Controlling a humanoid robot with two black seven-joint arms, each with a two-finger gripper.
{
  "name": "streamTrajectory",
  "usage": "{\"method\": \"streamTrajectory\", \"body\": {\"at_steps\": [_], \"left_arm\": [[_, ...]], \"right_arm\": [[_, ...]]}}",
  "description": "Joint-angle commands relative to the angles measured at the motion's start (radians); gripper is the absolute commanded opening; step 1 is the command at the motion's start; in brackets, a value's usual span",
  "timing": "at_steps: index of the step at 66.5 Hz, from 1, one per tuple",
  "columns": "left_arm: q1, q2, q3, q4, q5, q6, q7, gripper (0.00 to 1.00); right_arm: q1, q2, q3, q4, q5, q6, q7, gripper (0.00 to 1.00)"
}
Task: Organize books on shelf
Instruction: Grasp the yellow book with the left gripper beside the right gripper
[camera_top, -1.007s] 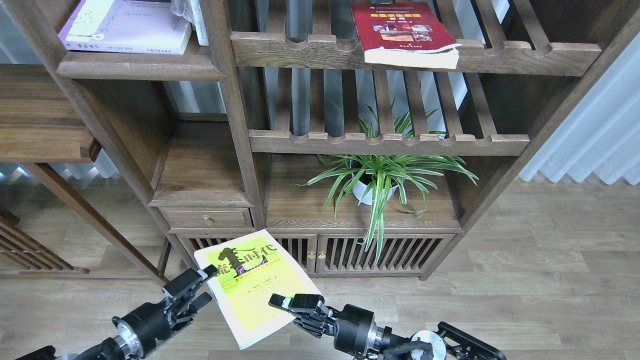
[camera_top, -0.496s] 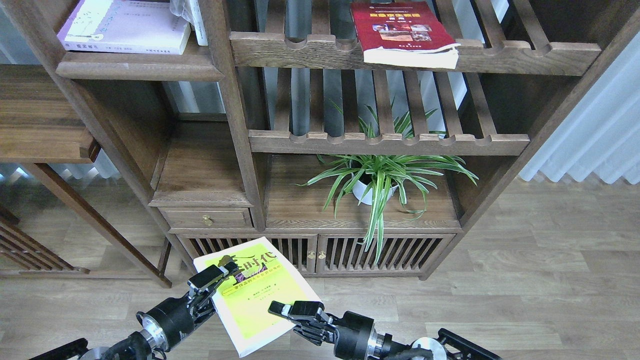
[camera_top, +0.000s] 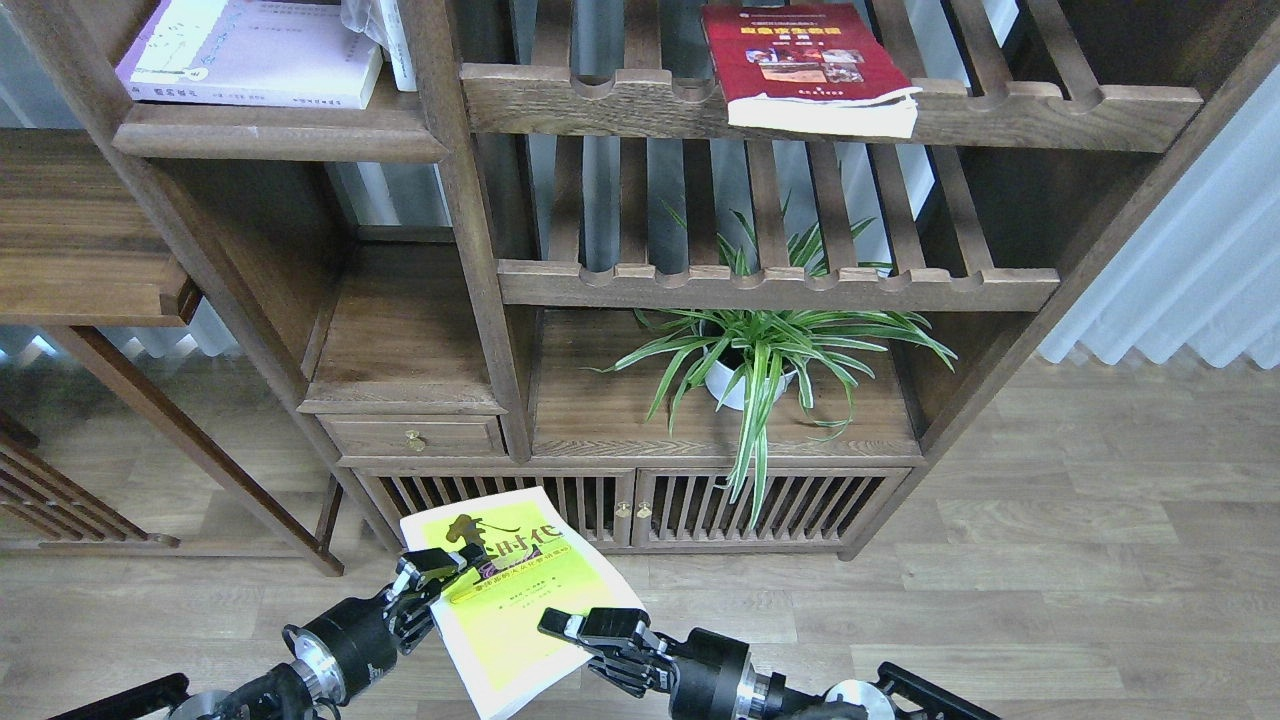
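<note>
Books: several, one yellow-green (camera_top: 515, 600) pinched by left gripper (camera_top: 445, 572), apparently; right gripper (camera_top: 580, 630) clamps its edge.

Showing two black arms low in the head view, each ending in a two-finger gripper. Left gripper (camera_top: 437, 573): carrying blocky black fingers with pale grey pads at the tips, joining a thick black cylindrical wrist ringed by a bright silver band. Right gripper (camera_top: 580, 633): wearing ribbed black finger links, a round black wrist with a silver collar, and a flat black bracket behind.
</note>
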Motion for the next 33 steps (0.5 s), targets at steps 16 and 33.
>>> {"method": "streamTrajectory", "body": {"at_steps": [16, 33], "left_arm": [[0.002, 0.044, 0.004, -0.003, 0.003, 0.000, 0.000, 0.02], [0.001, 0.228, 0.010, 0.030, 0.038, 0.000, 0.003, 0.03]], "right_arm": [[0.028, -0.001, 0.013, -0.031, -0.050, 0.000, 0.001, 0.92], [0.050, -0.001, 0.100, -0.087, -0.053, 0.000, 0.001, 0.99]]}}
